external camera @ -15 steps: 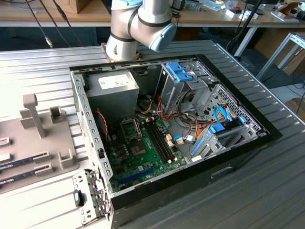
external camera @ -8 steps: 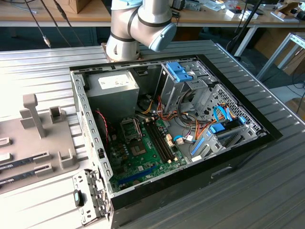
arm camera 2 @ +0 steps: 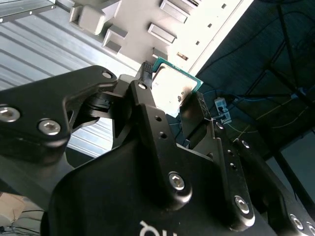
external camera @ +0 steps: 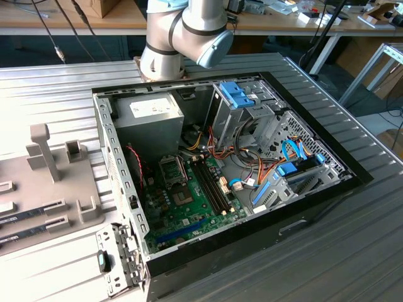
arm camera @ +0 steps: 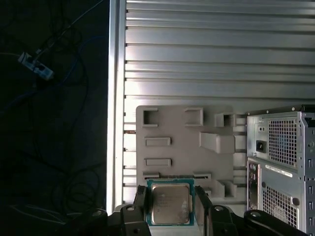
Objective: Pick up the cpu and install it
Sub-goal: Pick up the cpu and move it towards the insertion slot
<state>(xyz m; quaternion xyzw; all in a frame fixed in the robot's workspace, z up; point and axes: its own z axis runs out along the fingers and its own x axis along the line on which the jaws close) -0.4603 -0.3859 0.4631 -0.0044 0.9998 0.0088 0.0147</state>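
We see the hand (arm camera: 170, 200) shut tight on the cpu (arm camera: 170, 206) in both wrist views, with a black finger (arm camera: 141, 204) on each side. The cpu's silver top faces us. It is up in the air, off to the side of the computer case (arm camera: 280, 157). The table (arm camera: 211, 49) is shiny ribbed metal. A grey plate (arm camera: 177, 128) with blocks and slots lies on it, just beside the case. Past the table edge, away from the case, the floor (arm camera: 49, 147) is dark. In the exterior view the case lies open, and other tables (external camera: 63, 28) stand behind it.
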